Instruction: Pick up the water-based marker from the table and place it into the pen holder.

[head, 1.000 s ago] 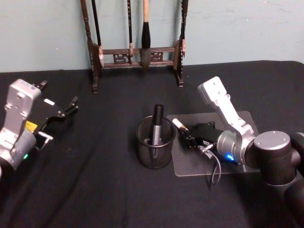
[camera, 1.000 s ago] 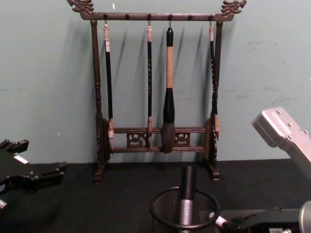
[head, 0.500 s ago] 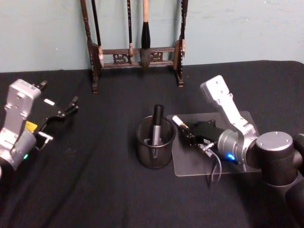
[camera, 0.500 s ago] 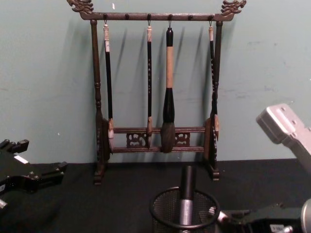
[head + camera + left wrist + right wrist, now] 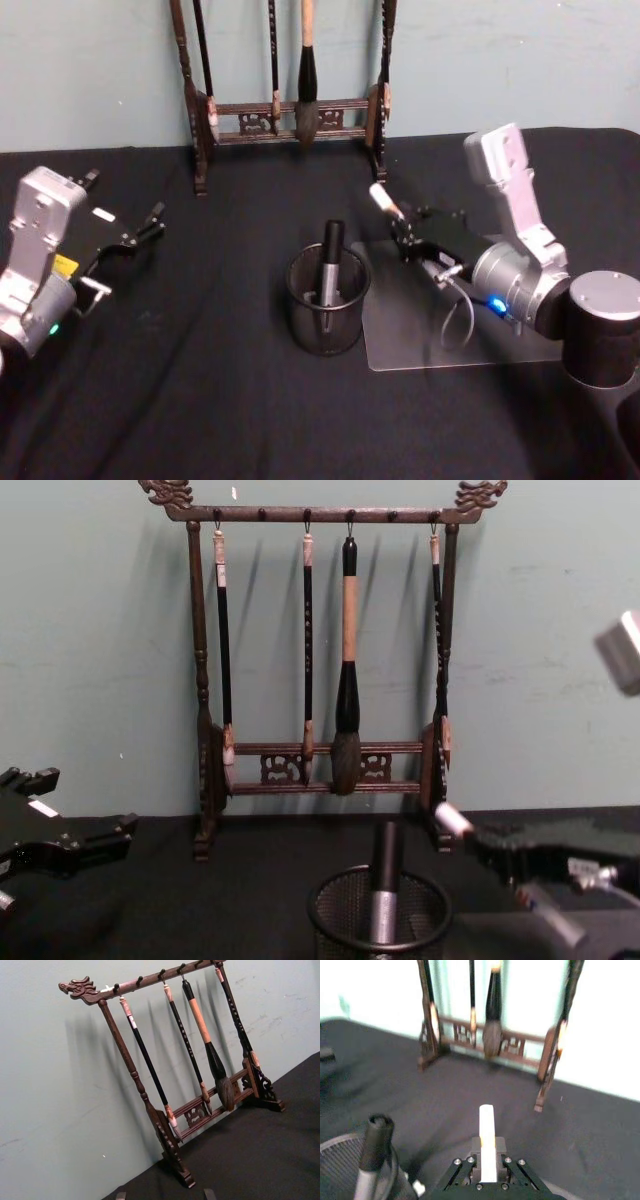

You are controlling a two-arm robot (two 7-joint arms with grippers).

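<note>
Change in the last half second: marker is off the mat. It was low, just right of the holder rim. Now it's up in the air, behind and to the right of the holder.

- right gripper: fingers clamped on the marker's lower part, white end sticking out, angled up and away from the holder toward the brush rack. Right wrist view shows the marker centred between the fingers and the grip looks square.
- left gripper: parked well left of the holder, low over the surface. Left wrist view shows two fingertips spread wide with nothing between them.
- holder: upright, touching the mat's left edge, one pen already standing in it and leaning toward the back of the rim.

My read: pick is done and we're in transport. Marker isn't over the holder mouth yet, it's offset behind-right and pointing the wrong way for a drop. The next move needs a shift over the mouth and a tilt nearer vertical before release.

Risks: the pen takes up part of the mouth, so aim for the free front half. A low approach could clip the rim and tip the holder.
</note>
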